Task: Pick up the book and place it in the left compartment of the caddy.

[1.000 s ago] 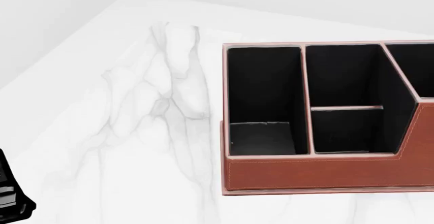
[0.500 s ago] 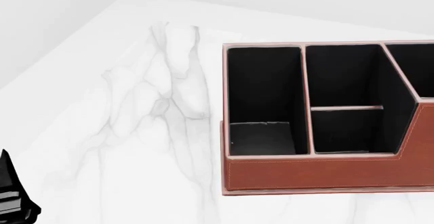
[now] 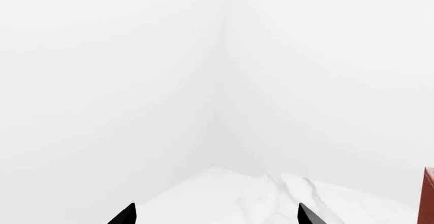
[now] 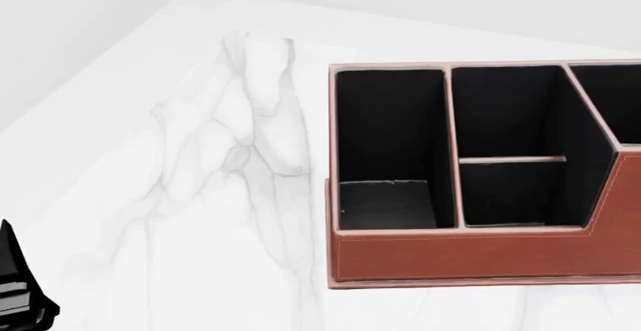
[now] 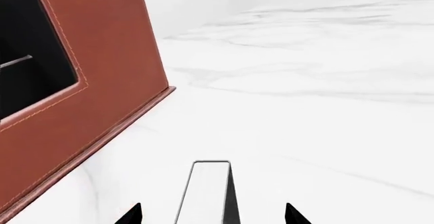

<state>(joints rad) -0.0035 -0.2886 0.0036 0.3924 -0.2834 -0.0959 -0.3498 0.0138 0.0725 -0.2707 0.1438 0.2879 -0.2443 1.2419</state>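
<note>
Black book (image 4: pixel 386 205) lies flat, crosswise in left compartment (image 4: pixel 391 121); left end effector (image 3: pixel 215 215) spread.

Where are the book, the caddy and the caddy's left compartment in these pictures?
book (image 5: pixel 203 193), right wrist view, on its white page edge.
caddy (image 4: pixel 461 256), head view, on its brown front wall.
left compartment (image 4: pixel 391 128), head view, on its black lining.

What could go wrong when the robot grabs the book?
1. The thin book sits between the tips of the open right gripper, not pinched; a clumsy close could tip it or let it slip.
2. The caddy has its tall wall beside the book, and the left compartment lies at the other end, so the carried book might bump a wall.
</note>
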